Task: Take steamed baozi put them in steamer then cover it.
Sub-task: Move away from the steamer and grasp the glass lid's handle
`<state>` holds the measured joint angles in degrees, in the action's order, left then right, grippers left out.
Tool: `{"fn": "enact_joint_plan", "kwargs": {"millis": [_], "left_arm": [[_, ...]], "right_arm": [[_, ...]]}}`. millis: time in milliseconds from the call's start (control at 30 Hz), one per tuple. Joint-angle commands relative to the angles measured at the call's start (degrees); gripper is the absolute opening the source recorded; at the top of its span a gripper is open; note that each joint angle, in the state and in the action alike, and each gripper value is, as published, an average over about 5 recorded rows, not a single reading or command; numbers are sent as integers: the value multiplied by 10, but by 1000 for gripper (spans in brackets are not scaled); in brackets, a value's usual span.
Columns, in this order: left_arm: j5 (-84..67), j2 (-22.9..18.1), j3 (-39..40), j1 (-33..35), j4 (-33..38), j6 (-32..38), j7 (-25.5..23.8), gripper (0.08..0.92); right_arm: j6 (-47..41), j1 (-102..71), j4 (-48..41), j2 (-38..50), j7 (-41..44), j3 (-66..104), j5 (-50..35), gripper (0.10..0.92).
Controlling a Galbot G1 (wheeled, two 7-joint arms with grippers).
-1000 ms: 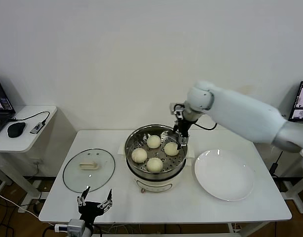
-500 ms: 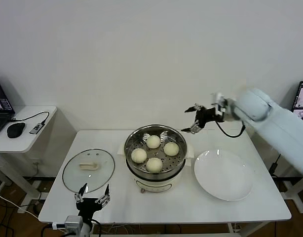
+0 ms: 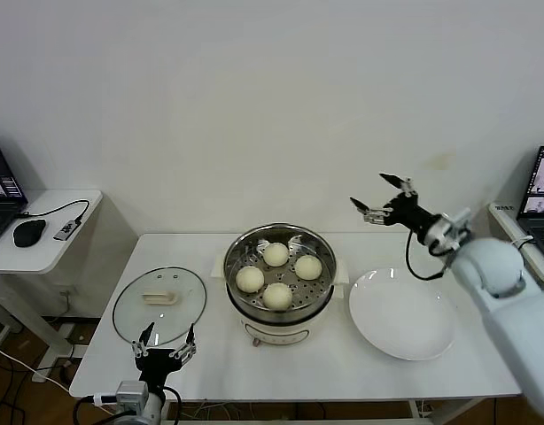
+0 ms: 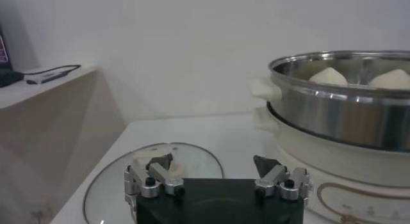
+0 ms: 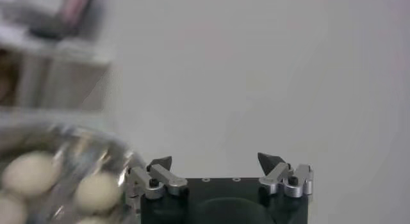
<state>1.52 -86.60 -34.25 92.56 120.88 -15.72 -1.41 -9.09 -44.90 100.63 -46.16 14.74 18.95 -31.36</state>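
The steel steamer [image 3: 229, 274] stands uncovered on its white base at the table's middle. Several cream-white baozi [image 3: 275, 254] lie on its perforated tray. The glass lid [image 3: 159, 304] lies flat on the table left of the steamer. My right gripper [image 3: 379, 197] hangs open and empty in the air, up and to the right of the steamer. Its wrist view shows the gripper [image 5: 218, 161] against the wall, with the baozi [image 5: 29, 171] to one side. My left gripper [image 3: 166, 341] waits open at the table's front edge, just before the lid [image 4: 154, 174], with the steamer [image 4: 346, 110] beyond.
An empty white plate [image 3: 402, 312] lies right of the steamer. A side table [image 3: 50, 252] with a mouse [image 3: 29, 232] and laptop stands at the left. Another laptop [image 3: 543, 181] is at the far right. A wall runs close behind the table.
My right arm has drawn back from over the steamer, swinging right and upward with its gripper open and empty. The baozi stay in the steamer. The left gripper has barely shifted.
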Motion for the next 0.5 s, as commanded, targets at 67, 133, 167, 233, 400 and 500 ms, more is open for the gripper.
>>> {"fn": "enact_joint_plan", "kwargs": {"millis": [67, 133, 167, 233, 400, 500], "left_arm": [[20, 13, -2, -19, -24, 12, 0, 823], [43, 16, -4, -29, -34, 20, 0, 823], [62, 18, -5, -34, -40, 26, -1, 823], [119, 22, -8, -45, -54, 43, -1, 823], [499, 40, -29, -83, -124, 161, 35, 823], [680, 70, -27, -104, -177, 204, 88, 823]], "right_arm": [[126, -363, 94, -175, -144, 243, -38, 823], [134, -403, 103, -183, -141, 245, -38, 823], [137, -416, 105, -185, -140, 245, -36, 823], [140, -438, 113, -189, -138, 247, -33, 823], [126, -445, 133, -195, -143, 260, -33, 823], [122, -443, 138, -191, -148, 263, -33, 823]]}}
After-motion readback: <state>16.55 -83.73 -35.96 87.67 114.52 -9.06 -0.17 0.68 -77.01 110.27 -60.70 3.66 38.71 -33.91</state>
